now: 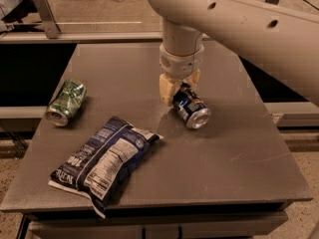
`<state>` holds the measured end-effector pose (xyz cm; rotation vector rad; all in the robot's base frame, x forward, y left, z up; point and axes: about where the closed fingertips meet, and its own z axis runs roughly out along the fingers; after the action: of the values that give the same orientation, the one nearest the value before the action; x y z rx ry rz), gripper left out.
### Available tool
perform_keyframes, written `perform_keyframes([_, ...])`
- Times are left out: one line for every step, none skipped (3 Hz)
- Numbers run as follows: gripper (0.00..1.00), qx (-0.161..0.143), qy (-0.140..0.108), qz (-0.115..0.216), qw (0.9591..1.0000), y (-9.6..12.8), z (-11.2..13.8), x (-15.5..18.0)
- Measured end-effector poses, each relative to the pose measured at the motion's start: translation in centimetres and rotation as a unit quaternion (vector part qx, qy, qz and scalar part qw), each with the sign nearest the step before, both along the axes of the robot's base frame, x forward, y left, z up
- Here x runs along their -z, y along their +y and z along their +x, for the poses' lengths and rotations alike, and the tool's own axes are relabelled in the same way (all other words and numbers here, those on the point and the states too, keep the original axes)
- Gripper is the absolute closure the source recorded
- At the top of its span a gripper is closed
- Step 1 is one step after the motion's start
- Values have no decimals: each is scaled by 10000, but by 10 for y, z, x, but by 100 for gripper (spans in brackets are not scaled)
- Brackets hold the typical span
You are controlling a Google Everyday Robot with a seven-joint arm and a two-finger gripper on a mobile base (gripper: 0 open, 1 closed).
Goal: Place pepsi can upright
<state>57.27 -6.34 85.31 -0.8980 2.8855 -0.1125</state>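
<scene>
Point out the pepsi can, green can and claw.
pepsi can (188,106), camera view, blue side wall.
green can (67,99), camera view, dented side.
claw (179,90), camera view, midway between fingertips gripping pepsi can's far end.

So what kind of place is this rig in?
Probably a robot test lab, not a home: grey table with staged pepsi can, green can and chip bag, metal framing behind. Gripper sits at the pepsi can's far end.
</scene>
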Motion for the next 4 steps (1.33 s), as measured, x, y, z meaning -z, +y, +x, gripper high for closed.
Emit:
perform_keyframes([100,-480,-98,581,9971,-14,3,-35])
perform_keyframes([100,-1027,-265,1183,9873,-27,3,-66])
perform_keyframes([100,-1482,-418,1224,9805,-23,6,-76])
perform_keyframes([100,-1639,-583,1693,9701,-25,17,-67])
